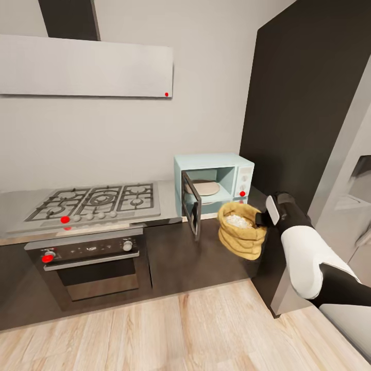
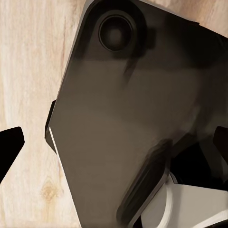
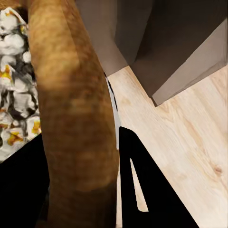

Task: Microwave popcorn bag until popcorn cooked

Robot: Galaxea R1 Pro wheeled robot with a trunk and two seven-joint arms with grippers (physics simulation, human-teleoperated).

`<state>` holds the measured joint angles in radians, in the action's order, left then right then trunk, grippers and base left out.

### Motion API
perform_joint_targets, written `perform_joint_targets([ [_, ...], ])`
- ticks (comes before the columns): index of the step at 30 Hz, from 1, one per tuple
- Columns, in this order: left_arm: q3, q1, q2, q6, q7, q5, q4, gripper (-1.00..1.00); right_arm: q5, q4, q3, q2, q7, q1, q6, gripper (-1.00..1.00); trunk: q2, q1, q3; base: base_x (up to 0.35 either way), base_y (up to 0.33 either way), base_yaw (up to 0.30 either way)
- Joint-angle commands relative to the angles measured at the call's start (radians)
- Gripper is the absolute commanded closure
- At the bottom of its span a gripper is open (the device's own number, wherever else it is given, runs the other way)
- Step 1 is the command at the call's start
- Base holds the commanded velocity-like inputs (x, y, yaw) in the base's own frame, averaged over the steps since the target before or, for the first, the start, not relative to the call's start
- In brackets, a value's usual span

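Note:
The golden-tan popcorn bag (image 1: 241, 232) hangs in the air just in front of and below the mint-blue microwave (image 1: 242, 175), to the right of its open door (image 1: 191, 211). White popped popcorn (image 1: 237, 220) shows in the bag's mouth. My right gripper (image 1: 262, 217) is shut on the bag's right rim. In the right wrist view the bag wall (image 3: 71, 118) runs between the dark fingers (image 3: 147, 190), with popcorn (image 3: 14, 109) beside it. The microwave holds only its round turntable (image 1: 206, 188). My left gripper (image 2: 116, 142) stands open over the robot's dark base, with wood floor around it.
The microwave stands on the pale grey countertop (image 1: 167, 198), beside the steel gas hob (image 1: 98, 201) with the black oven (image 1: 93, 263) under it. A tall dark cabinet (image 1: 304, 103) and a grey fridge (image 1: 350, 180) close in on the right. Light wood floor (image 1: 180, 330) lies in front.

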<state>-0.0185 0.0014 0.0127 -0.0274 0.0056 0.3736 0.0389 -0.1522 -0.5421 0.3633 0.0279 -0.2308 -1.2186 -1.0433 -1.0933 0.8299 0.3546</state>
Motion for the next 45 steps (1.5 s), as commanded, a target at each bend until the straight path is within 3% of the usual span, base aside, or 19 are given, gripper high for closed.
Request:
perform_joint_targets([
  [1,-0.001,0.0,0.0,-0.002,0.001,0.004,0.001,-1.0,-0.008,-0.005,0.005,-0.001,0.006,-0.003,-0.004,1.0,-0.001,0.0,0.001,0.0,0.0,0.0],
  [9,-0.001,0.0,0.001,-0.002,0.001,0.004,0.001,-1.0,-0.006,0.006,0.004,-0.007,0.001,-0.074,-0.004,1.0,-0.001,0.0,0.001,0.0,0.0,0.0],
  [14,-0.001,0.0,0.001,-0.002,0.001,0.004,0.001,-1.0,-0.005,0.118,0.004,-0.011,-0.087,-0.188,-0.004,1.0,-0.001,0.0,0.001,0.0,0.0,0.0],
  [17,-0.001,0.0,0.001,-0.002,0.001,0.004,0.001,-1.0,-0.004,0.124,0.005,-0.012,-0.093,-0.217,-0.004,1.0,-0.001,0.0,0.001,0.0,0.0,0.0],
  [45,0.0,0.0,0.001,-0.002,0.001,0.004,0.001,-1.0,0.006,0.105,0.015,-0.018,-0.086,-0.225,-0.004,1.0,-0.001,0.0,0.001,0.0,0.0,0.0],
])
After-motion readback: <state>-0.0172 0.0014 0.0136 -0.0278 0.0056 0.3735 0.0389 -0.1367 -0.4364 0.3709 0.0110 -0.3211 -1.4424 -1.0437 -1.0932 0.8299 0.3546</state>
